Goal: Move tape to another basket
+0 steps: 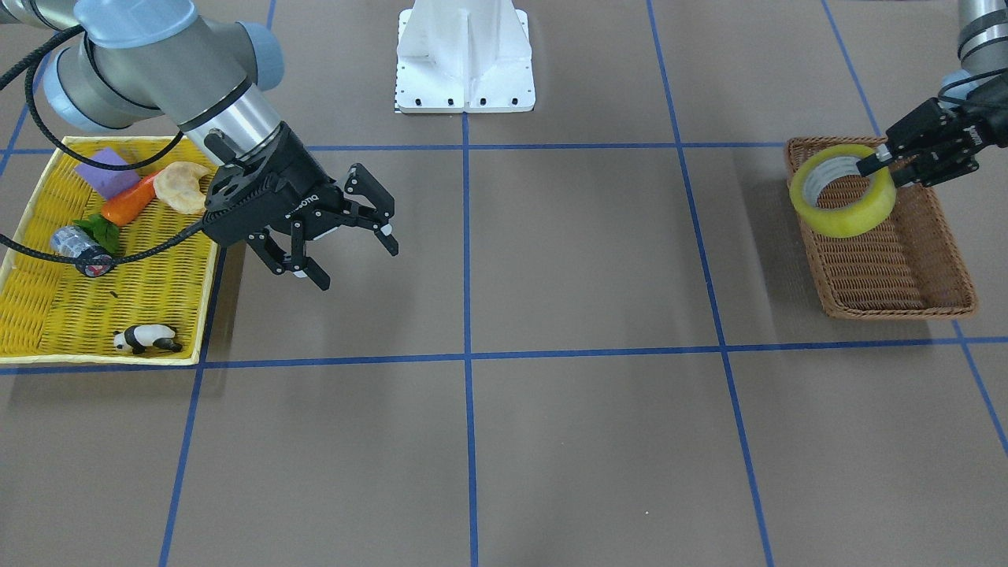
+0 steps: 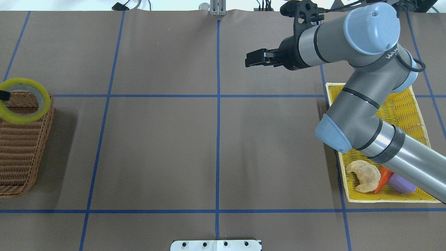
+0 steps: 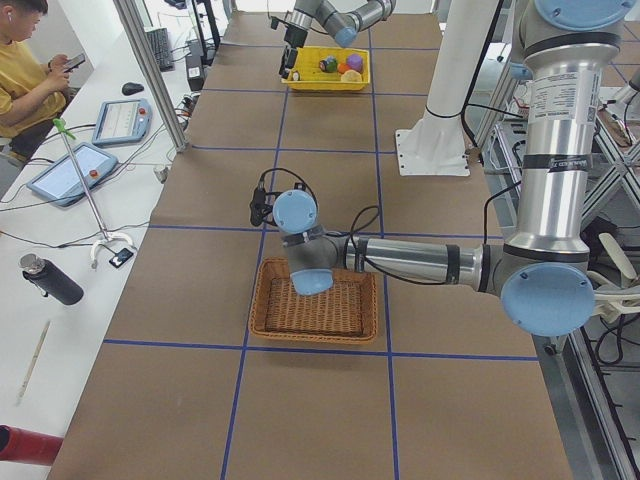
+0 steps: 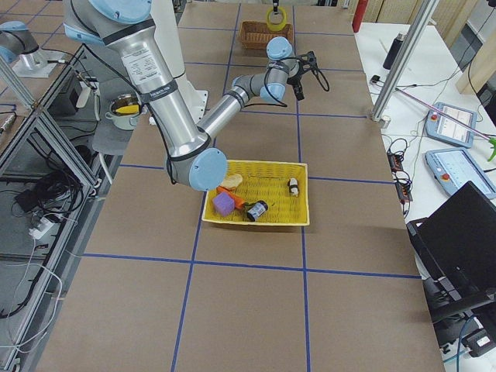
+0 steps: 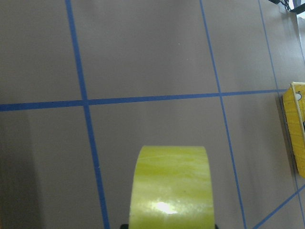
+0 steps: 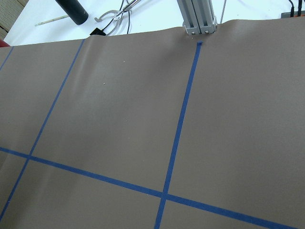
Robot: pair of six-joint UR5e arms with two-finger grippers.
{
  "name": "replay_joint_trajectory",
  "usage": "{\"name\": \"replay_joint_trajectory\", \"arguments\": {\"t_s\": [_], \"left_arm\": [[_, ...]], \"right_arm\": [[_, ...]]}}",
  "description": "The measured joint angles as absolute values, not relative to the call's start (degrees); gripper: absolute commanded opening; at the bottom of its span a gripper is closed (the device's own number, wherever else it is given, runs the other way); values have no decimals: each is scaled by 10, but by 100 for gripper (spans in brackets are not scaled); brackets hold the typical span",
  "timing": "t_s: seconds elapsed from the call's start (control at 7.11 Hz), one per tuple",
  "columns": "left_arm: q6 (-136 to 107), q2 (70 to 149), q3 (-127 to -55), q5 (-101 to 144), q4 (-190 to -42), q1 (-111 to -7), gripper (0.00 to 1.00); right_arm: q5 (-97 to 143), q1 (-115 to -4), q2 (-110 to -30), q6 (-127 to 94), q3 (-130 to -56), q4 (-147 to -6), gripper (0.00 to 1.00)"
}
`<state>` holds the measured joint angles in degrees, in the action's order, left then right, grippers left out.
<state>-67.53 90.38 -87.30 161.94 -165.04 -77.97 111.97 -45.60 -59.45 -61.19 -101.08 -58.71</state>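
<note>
Broadly, the brown table (image 1: pixel 583 260) fills the front-facing view. At its left edge sits the yellow tray (image 1: pixel 47 315); at the right edge, the wicker basket (image 1: pixel 890 268). Just beside the tray's right rim the right gripper (image 1: pixel 354 264) hangs with jaws spread, empty. At upper right the tape (image 1: pixel 846 222) tilts over the basket's upper end, its rim pinched by the left gripper (image 1: pixel 886 169).

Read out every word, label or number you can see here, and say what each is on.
"WAN": black strap on the right arm, the rest hidden.
White lettering on the right pincer body: upside down, too blurred to read.
Print inside the tape core: too blurred.
Sticker on the left arm: too small.
</note>
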Motion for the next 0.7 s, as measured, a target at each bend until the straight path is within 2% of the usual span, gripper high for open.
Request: {"name": "replay_joint_trajectory", "arguments": {"t_s": [0.14,0.42,0.56,0.7], "left_arm": [[-675,902,-823,1647,-1694,-801,0],[-675,902,-745,1662,-1772,-815,40],[-675,904,-716,1661,-1801,-815,98],[-675,907,-695,1659,-1823,-814,99]], "right_arm": [[1120,-457,-595,-612,-1011,-588,100],[1119,-458,-596,-612,-1011,-589,100],[1119,-458,-597,-612,-1011,-589,100],[1119,-458,-599,-612,-1011,-588,100]]}}
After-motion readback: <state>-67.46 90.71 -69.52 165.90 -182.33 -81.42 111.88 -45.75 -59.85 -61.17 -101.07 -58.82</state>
